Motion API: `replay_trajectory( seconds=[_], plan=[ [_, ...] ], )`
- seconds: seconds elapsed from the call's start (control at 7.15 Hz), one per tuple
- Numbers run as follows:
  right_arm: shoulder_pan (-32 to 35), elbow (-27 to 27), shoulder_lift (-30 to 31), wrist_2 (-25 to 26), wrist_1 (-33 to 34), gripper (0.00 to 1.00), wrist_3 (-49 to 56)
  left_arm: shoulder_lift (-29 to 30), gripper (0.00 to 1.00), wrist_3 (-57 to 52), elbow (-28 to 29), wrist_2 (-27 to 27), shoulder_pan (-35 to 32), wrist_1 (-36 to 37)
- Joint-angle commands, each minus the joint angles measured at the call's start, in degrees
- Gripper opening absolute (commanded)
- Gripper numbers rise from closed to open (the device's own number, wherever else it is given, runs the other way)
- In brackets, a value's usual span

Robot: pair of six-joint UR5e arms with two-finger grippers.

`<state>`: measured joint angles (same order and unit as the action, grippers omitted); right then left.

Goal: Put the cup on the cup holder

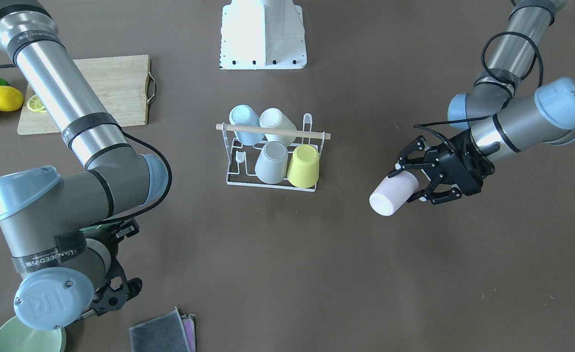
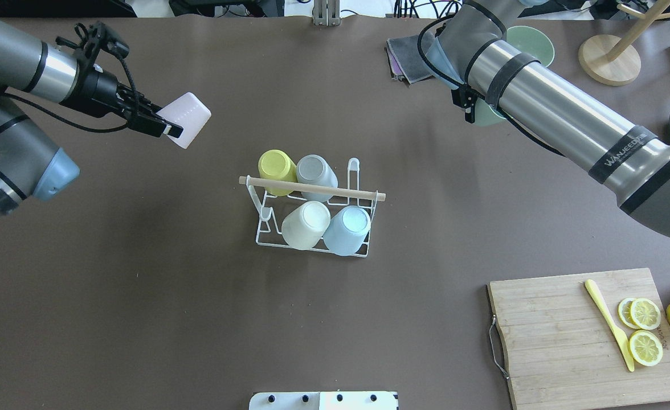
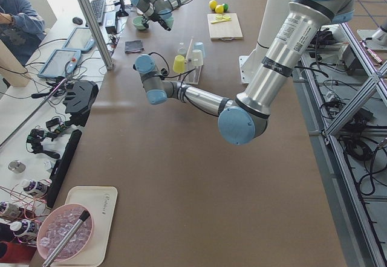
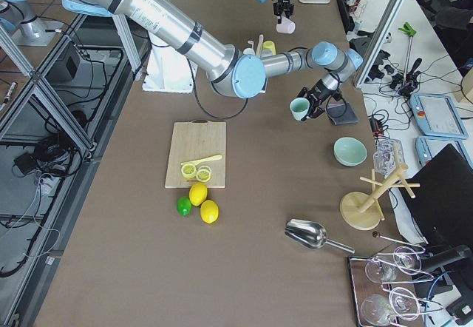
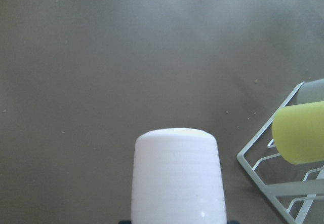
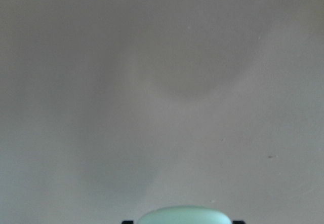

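Above the table point(image 2: 141, 296), left gripper point(image 1: 407, 185) clamps pink cup point(image 1: 390, 196) — right gripper point(image 4: 307, 106) clamps green cup point(image 4: 298, 109), clearest side-on.

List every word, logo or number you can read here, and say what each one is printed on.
"WANJEED": black band on the right arm, overhead view.
"WANJEED", then characters too small to read: black strap on the same arm, front-facing view, upside down.
"UR": logo on the blue joint cap, turned sideways.
Small dark print on the cutting board: too small to read.
Script on the white tray: too blurred to read.
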<state>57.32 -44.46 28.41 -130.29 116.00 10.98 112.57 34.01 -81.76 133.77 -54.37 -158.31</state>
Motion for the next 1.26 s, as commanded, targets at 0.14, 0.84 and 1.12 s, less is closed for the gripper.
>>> replay_trajectory(
  seconds=[0.14, 0.84, 1.12],
  plan=[
    [0.9, -6.7, 3.7, 0.6, -20.4, 0.0, -11.5, -16.0, 0.0, 10.3, -20.1, -29.4, 10.9, -17.9],
    [0.3, -27.3, 14.6, 7.0, -49.3, 0.0, -35.9, -14.8, 0.0, -8.0, -23.1, -69.6, 34.5, -22.9],
    [-0.6, -31.9, 17.5, 11.3, -62.8, 0.0, -45.4, -13.6, 0.01, -8.9, -21.5, -75.6, 39.4, -22.6]
  ],
)
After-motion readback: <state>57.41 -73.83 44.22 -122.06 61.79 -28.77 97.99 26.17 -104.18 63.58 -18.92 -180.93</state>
